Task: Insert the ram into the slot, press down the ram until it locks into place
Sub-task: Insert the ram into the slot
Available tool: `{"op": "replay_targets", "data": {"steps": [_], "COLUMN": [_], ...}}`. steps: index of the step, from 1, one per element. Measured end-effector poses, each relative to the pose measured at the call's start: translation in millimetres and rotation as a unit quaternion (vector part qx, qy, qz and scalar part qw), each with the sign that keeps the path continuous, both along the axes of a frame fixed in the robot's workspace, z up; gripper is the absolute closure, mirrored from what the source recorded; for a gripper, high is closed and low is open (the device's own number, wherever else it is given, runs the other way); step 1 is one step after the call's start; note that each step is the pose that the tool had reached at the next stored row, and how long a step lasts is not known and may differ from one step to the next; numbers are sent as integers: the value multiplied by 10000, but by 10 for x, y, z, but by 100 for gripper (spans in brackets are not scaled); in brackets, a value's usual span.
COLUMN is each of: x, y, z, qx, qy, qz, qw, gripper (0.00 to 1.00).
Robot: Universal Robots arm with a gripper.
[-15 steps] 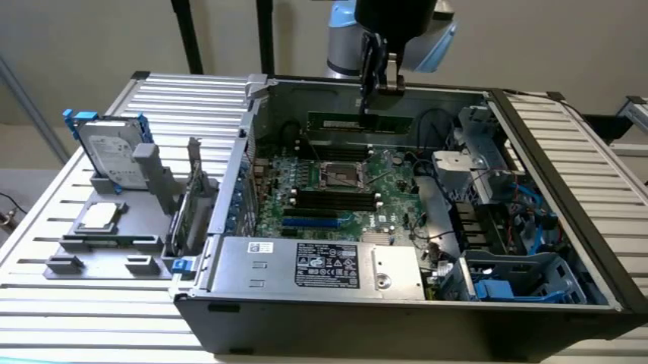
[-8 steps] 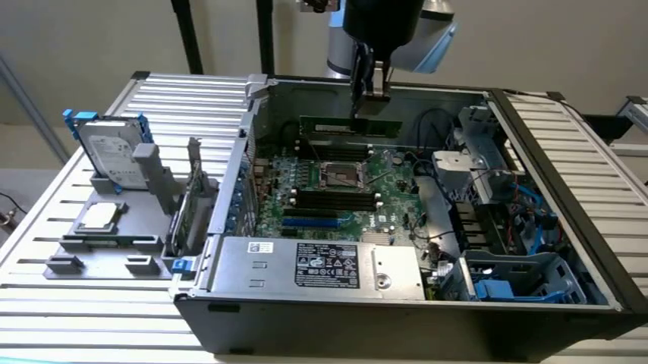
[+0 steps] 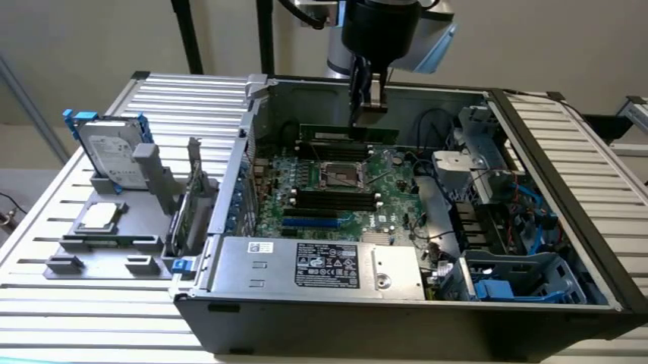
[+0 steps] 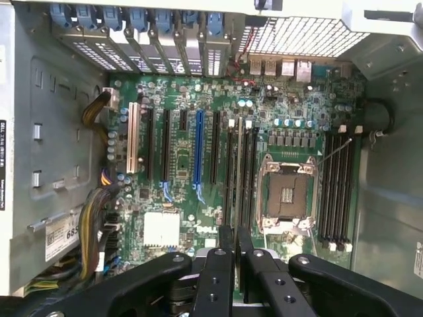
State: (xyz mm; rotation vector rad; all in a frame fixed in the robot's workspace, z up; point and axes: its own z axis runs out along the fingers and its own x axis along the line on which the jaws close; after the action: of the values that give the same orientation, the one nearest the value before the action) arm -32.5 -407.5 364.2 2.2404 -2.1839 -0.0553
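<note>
the gripper hangs inside the open computer case, its jaws drawn narrow and clamped on the top edge of the ram. the ram is level and on edge, held up off the motherboard. in the exterior view it shows just beyond the cpu socket, over the bank of black sockets on that far side. it is not yet seated in the slot there. a second black bank lies on the cpu socket's near side, with the blue socket just past it.
</note>
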Motion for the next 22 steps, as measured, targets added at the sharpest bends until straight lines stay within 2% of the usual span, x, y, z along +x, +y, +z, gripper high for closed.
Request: {"op": "replay_targets", "data": {"steps": [12, 22], "x": [0, 0], "y": [5, 27], "z": [-220, -401], "qx": [0, 0], "qy": [0, 0], "qz": [0, 0], "qw": [10000, 10000], "gripper": [86, 86]}}
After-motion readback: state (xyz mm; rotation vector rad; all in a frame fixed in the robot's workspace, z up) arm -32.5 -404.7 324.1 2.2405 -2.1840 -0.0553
